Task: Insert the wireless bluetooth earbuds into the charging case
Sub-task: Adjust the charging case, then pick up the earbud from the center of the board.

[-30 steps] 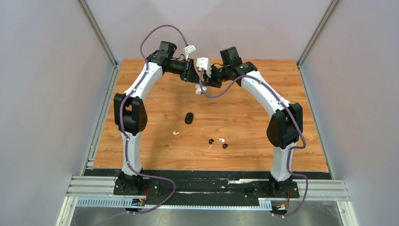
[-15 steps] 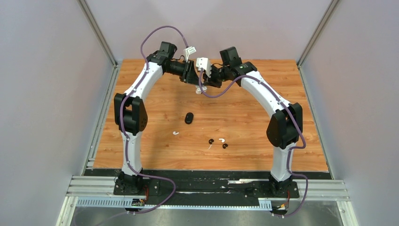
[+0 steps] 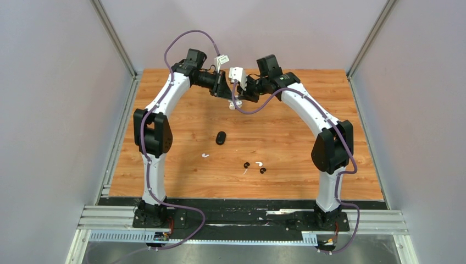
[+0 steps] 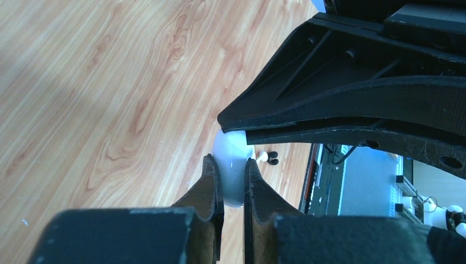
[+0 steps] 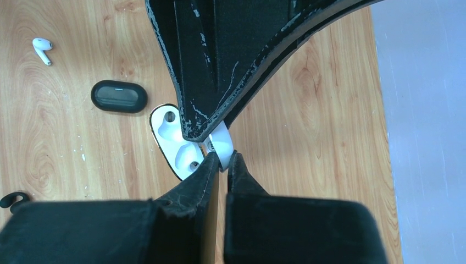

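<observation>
The white charging case point(image 3: 234, 103) is held between both grippers at the table's far middle. My left gripper point(image 4: 231, 160) is closing on its lid. My right gripper point(image 5: 221, 157) is shut on its lid point(image 5: 222, 144). The case is open and its body point(image 5: 175, 137) shows two empty sockets. A black case point(image 3: 221, 137) lies shut at mid-table and also shows in the right wrist view point(image 5: 118, 96). One white earbud point(image 3: 205, 155) lies left of centre. Another white earbud point(image 3: 258, 163) and two black earbuds point(image 3: 246, 164) point(image 3: 262, 170) lie near the front.
The other arm's fingers fill the upper part of each wrist view. Grey walls with metal rails stand on both sides of the wooden table point(image 3: 308, 165). The arm bases sit on the black rail at the near edge.
Both grippers and the white case between them have stayed almost in place. The earbuds and the black case have not moved.
</observation>
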